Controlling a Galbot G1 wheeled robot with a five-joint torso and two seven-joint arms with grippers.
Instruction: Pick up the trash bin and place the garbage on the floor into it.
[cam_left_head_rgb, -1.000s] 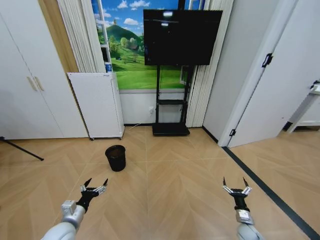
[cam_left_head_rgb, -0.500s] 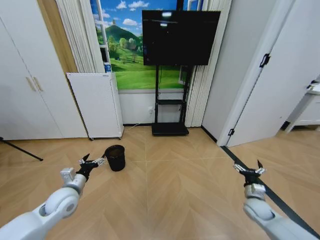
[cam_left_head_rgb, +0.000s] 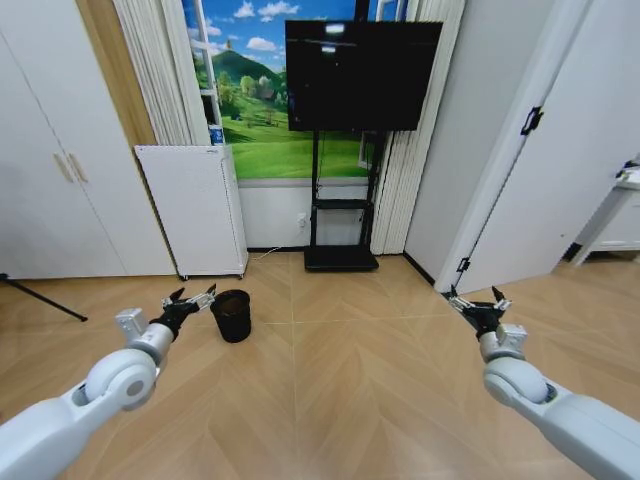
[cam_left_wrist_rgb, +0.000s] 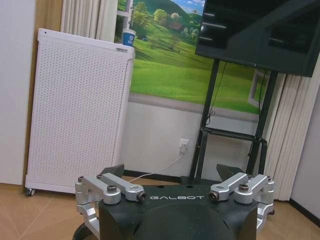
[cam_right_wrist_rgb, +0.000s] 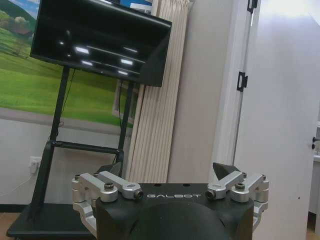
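The trash bin (cam_left_head_rgb: 232, 315) stands upright on the wooden floor (cam_left_head_rgb: 340, 380), out from the wall and in front of the white perforated appliance (cam_left_head_rgb: 193, 210). The left gripper (cam_left_head_rgb: 190, 299) hangs in the air just beside the bin's rim, its fingers spread open and holding nothing. The right gripper (cam_left_head_rgb: 472, 302) is raised well apart from the bin, near the white door (cam_left_head_rgb: 545, 190), fingers also open and empty. A black TV (cam_left_head_rgb: 362, 74) on a stand backs the scene.

Black TV (cam_left_head_rgb: 363, 73) on stand; white perforated appliance (cam_left_head_rgb: 192, 209).
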